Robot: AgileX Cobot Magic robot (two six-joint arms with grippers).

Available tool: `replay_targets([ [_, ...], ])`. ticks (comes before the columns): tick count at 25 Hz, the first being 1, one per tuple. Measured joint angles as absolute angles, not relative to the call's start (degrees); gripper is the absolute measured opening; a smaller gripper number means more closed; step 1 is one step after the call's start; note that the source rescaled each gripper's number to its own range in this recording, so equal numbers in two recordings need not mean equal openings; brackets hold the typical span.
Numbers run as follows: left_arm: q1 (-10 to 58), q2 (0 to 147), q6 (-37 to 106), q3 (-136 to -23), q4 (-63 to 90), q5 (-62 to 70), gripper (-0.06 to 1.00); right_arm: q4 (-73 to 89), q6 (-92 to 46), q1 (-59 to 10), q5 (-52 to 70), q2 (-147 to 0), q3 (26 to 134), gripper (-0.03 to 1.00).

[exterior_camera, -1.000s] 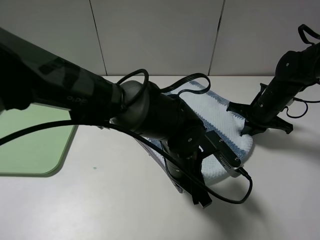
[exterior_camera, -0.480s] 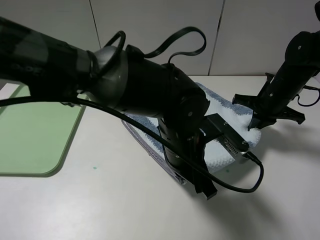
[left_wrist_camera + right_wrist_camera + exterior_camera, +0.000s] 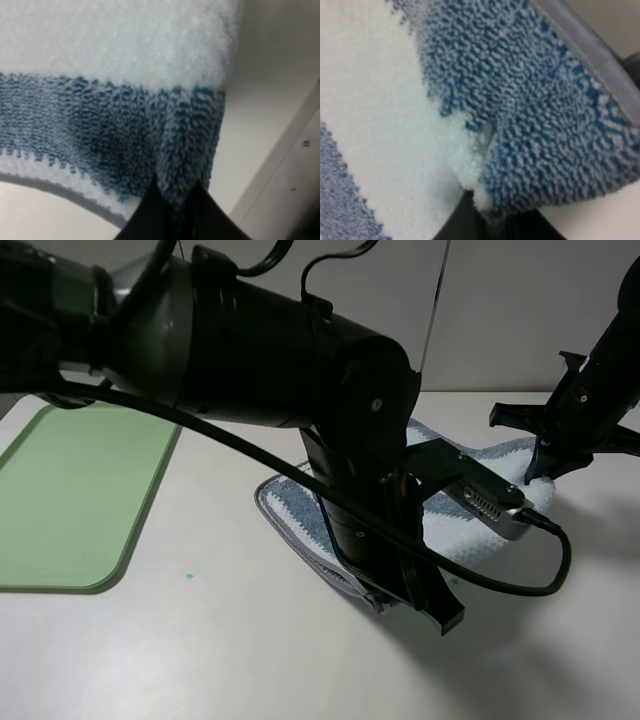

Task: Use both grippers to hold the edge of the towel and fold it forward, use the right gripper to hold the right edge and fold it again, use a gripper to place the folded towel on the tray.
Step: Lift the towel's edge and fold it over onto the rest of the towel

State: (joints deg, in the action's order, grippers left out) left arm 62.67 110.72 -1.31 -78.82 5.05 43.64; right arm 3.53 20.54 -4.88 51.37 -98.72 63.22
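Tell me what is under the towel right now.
Only the white table shows below the raised edges of the towel. The left arm covers its middle, so anything beneath that part cannot be seen.

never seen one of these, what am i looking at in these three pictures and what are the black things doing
These are two glossy black robot arms over a white table. The wide picture comes from a camera mounted high; the two close-ups come from a camera on each arm's wrist. The big left arm and the right arm each have their jaws shut on a blue and pale-white striped waffle towel, pinched near its edge. A flat light-green plastic tray lies left of the towel.
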Motion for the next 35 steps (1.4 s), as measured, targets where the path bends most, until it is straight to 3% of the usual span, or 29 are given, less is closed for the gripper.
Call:
replay_targets([
  [8, 67.6, 109.7, -1.3, -81.7, 5.5, 44.1, 0.0, -2.1, 21.1, -4.9, 57.9, -92.6, 63.2, 0.0],
  [17, 68.0, 109.7, -3.0, -84.2, 5.7, 44.1, 0.0, -8.7, 21.1, -4.9, 63.8, -88.9, 63.2, 0.0],
  [35, 68.0, 109.7, -4.2, -84.6, -1.4, 45.7, 0.0, -5.9, 21.1, -4.9, 60.6, -89.0, 63.6, 0.0],
])
